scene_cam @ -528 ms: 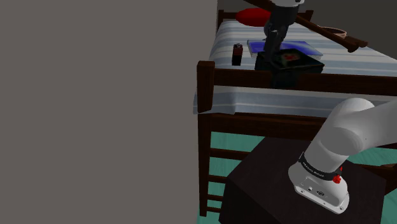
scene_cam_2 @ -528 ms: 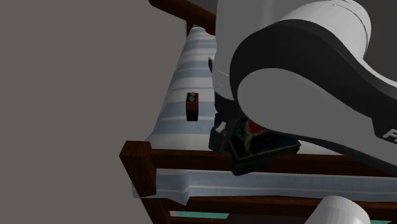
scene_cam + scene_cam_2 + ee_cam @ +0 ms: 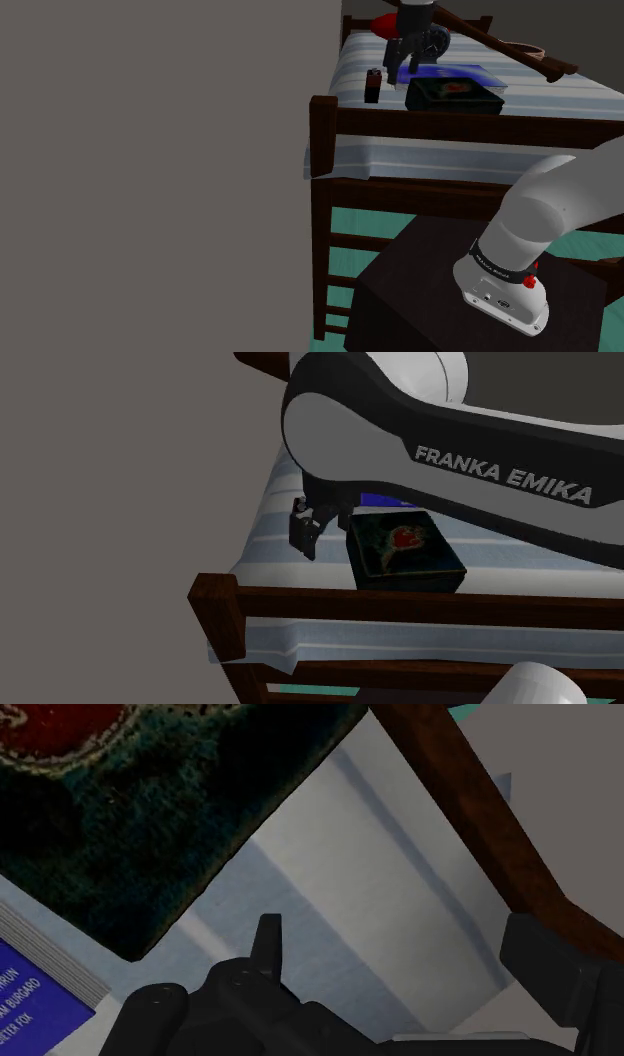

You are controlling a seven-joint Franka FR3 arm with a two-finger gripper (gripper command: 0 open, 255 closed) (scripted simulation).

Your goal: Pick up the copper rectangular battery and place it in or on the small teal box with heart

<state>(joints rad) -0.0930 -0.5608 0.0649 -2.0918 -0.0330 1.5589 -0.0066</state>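
Shoulder view: one dark, red-topped battery stands upright on the striped bed. It is just beside one dark teal heart box, on the shoulder view's left of it. The gripper hangs close by both.

Second exterior view: the box lid's red heart shows plainly.

Wrist view: two fingers stand apart, clasping nothing, over the sheet. One blue book lies beside the box.

FRANKA EMIKA on arm; BURGARD on book.
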